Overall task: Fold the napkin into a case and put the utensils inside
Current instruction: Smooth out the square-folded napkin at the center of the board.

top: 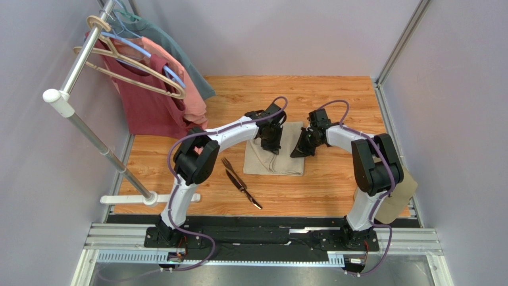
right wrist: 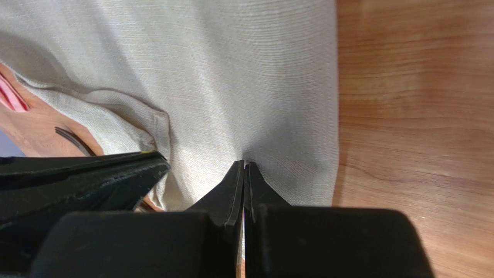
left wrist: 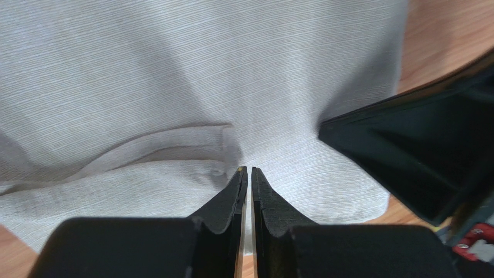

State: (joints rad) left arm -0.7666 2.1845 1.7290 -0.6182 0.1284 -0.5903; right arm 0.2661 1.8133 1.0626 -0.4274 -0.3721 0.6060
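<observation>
Open tabletop (top: 340, 179) right of napkin (top: 287, 159), utensils (top: 237, 179) close left, shirts (top: 149, 101) far-left.

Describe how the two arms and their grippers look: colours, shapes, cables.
Both arms, left arm and right arm, have white links between bulky black joint housings, with a purple cable looping along each. The left gripper and right gripper carry black wedge-shaped fingers tapering to thin tips.

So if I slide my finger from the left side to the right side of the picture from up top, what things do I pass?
clothes rail → red shirt → fork and knife → napkin → tan cap. The two robot hands sit over the napkin, so they are left out.
</observation>
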